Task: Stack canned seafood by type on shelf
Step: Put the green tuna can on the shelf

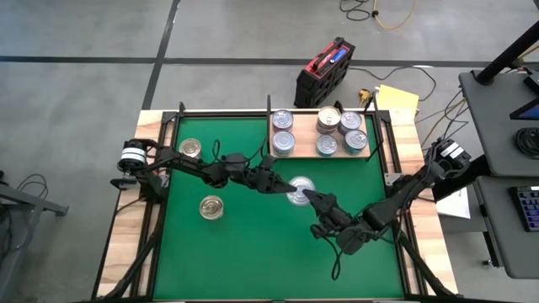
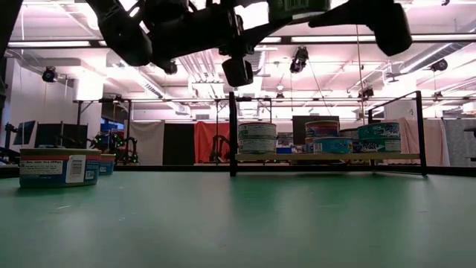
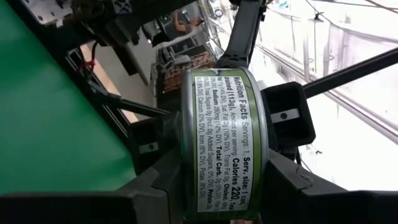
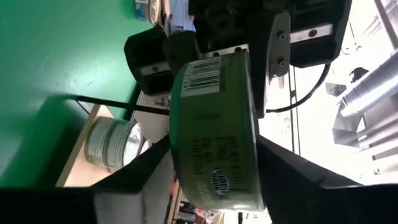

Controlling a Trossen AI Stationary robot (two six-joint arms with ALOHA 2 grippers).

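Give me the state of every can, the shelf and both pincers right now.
Green can: in mid-air, lid up.
Left pincer: shut on the green can.
Right pincer: at the same can, opposite side.
Shelf cans: upright, some stacked.
Shelf: partly filled.
Loose cans: two, upright on mat.

The can (image 3: 225,143) between the matt black fingers (image 3: 155,186) is showing a glossy green paper label and a shiny silvery metal lid. Beyond them, the shelf (image 1: 367,155) is looking like pale, smooth wood, and under them the mat (image 1: 253,244) is lying matt green.
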